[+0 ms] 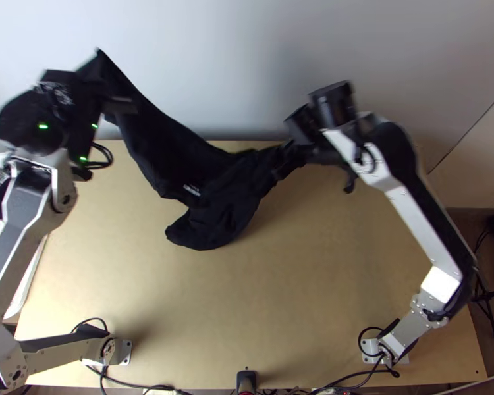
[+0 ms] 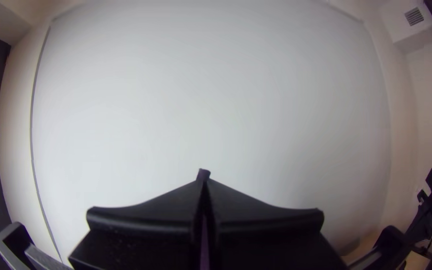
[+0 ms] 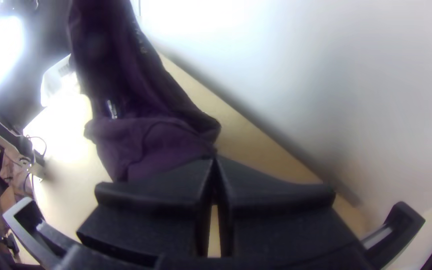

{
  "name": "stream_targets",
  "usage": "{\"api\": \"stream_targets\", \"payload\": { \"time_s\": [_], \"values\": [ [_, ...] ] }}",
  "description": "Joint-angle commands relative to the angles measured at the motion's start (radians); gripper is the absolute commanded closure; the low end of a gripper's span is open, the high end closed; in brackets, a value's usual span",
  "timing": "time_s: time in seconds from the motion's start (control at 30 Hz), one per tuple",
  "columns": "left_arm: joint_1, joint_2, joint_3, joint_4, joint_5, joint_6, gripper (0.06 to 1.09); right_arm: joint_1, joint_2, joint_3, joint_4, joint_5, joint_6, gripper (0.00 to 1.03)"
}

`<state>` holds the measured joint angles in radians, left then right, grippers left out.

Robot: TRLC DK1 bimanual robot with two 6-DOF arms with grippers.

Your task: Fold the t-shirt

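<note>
The black t-shirt is between the two arms, over the far half of the table, and both the left gripper and the right gripper have their fingers closed together on its cloth, probably so that it can be stretched before folding. Its long axis goes aslant in the top view, from the high-held part at upper left down toward the middle, where a loose, bunched end points to the near edge; which end is the collar, I cannot tell.
</note>
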<state>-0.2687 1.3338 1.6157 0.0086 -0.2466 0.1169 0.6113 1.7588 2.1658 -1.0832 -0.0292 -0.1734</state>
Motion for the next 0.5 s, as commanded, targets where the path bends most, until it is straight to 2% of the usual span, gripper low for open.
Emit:
{"api": "stream_targets", "payload": {
  "time_s": [0.0,0.27,0.47],
  "values": [
    [0.025,-0.019,0.144,-0.036,0.000,0.009,1.05,-0.064,-0.110,0.063,-0.004,0.075,-0.012,1.00],
    [0.045,-0.008,0.360,-0.104,0.000,0.035,1.05,-0.093,-0.208,0.120,0.055,0.207,-0.054,1.00],
    [0.059,-0.028,0.438,-0.107,-0.016,0.036,1.05,-0.105,-0.272,0.123,0.085,0.255,-0.074,1.00]
  ]
}}
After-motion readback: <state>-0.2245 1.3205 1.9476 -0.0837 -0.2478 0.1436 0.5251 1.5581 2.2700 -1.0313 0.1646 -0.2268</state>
